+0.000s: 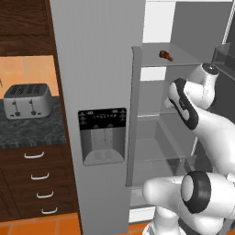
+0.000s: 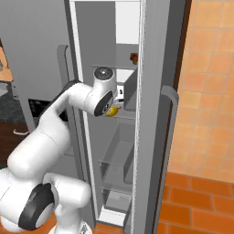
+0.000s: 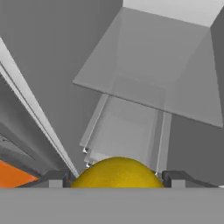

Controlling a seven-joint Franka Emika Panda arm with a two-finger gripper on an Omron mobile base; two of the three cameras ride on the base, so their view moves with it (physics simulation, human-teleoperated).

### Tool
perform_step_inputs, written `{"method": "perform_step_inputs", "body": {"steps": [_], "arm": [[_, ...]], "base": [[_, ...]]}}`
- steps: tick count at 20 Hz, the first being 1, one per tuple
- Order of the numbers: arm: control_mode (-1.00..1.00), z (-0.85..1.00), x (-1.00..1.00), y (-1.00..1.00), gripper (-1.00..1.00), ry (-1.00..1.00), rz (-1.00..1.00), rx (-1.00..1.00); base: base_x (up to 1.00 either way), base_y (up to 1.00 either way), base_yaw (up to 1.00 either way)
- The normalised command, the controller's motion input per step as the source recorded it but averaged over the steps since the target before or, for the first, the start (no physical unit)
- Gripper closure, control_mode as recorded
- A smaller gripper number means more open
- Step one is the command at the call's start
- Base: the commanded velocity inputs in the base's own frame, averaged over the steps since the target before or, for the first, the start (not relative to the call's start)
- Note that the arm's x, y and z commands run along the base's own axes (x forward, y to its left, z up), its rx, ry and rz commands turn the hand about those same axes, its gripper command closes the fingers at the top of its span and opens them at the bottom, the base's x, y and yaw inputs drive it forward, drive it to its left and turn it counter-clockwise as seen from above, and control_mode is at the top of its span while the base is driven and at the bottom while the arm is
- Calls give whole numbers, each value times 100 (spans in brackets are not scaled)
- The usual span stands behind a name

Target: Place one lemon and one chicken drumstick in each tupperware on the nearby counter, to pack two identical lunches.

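Observation:
A yellow lemon [image 3: 117,174] sits between my two dark fingertips [image 3: 56,178], and my gripper [image 3: 117,179] is shut on it. From the right base, the lemon [image 2: 111,111] shows just under my hand [image 2: 119,97], inside the open fridge above a glass shelf. A brown chicken drumstick [image 1: 165,55] lies on the upper fridge shelf, above my hand; it is also at the back of that shelf [image 2: 134,58] in the right base view. The dark speckled counter [image 1: 27,131] lies to the left of the fridge. The tupperware is out of view.
The grey fridge door [image 1: 98,114] with its dispenser panel stands closed between arm and counter. A silver toaster [image 1: 27,100] stands on the counter over brown drawers [image 1: 39,181]. Glass shelves [image 3: 144,83] and a drawer [image 2: 119,157] lie below my hand. The second door [image 2: 155,119] is on the right.

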Motion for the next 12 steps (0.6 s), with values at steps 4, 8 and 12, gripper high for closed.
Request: {"method": "perform_step_inputs", "body": {"steps": [4, 8, 12], "arm": [[-100, 49, -100, 54, 100, 5, 9, -16], [-100, 6, -99, 60, 100, -3, -2, -9], [-100, 3, -100, 18, 100, -2, 0, 0]], "base": [[0, 0, 0], [0, 0, 0], [0, 0, 0]]}}
